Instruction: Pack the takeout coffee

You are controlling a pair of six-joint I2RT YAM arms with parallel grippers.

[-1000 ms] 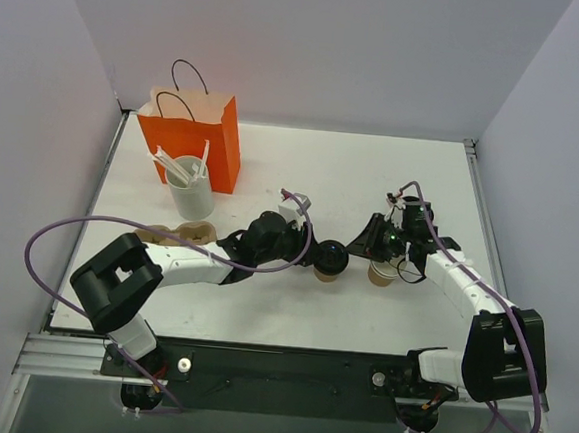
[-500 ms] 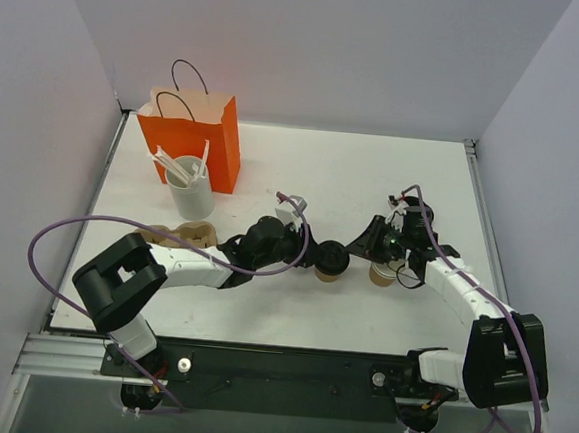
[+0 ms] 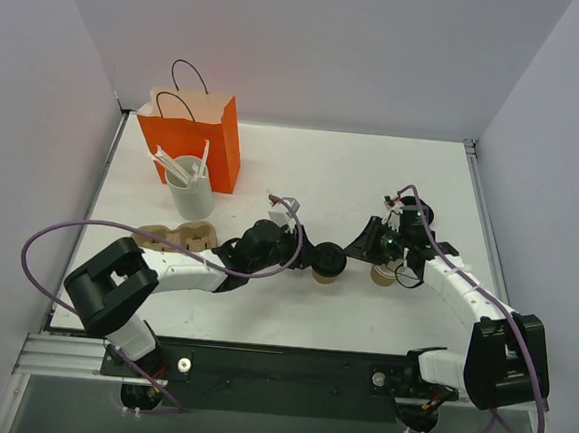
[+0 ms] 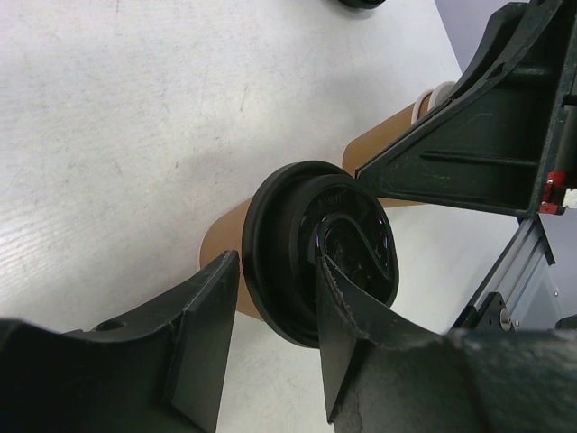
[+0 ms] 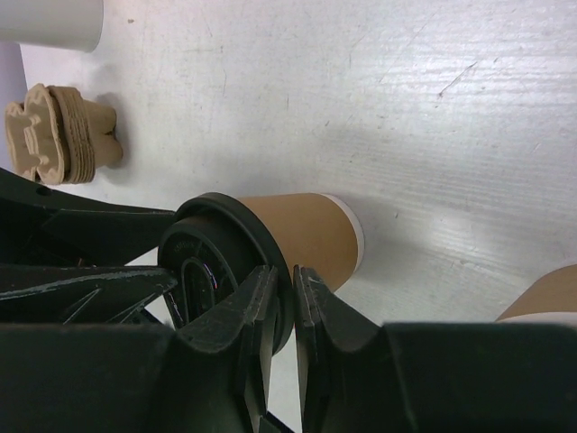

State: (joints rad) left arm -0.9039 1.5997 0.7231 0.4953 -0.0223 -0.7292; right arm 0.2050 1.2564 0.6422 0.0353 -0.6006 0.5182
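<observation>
White tabletop (image 3: 372, 183) between plain walls fills the overhead view. On it the left gripper (image 3: 305, 255) and the right gripper (image 3: 365, 247) face each other, with the takeout coffee (image 3: 328, 262) between their tips. A lidless tan cup (image 3: 382, 275) stands just under the right one. The orange bag (image 3: 190, 139) sits well behind the left one, past the white stirrer cup (image 3: 191, 197). Over the last second the left wrist has drawn back slightly toward its own side, and the coffee has barely shifted with it.

From the left wrist, the half-spread fingers (image 4: 203, 334) straddle the near side of the black lid (image 4: 288, 225). One lies against its outer edge and the other over its top, clasping it.

From the right wrist, the fingers (image 5: 257, 316) are almost pressed together, nipping the lid's rim straight ahead, a touch tighter than before. The cup appears to stand on the table. Both arms seem to hold it, so one must likely let go before it can travel to the bag.
</observation>
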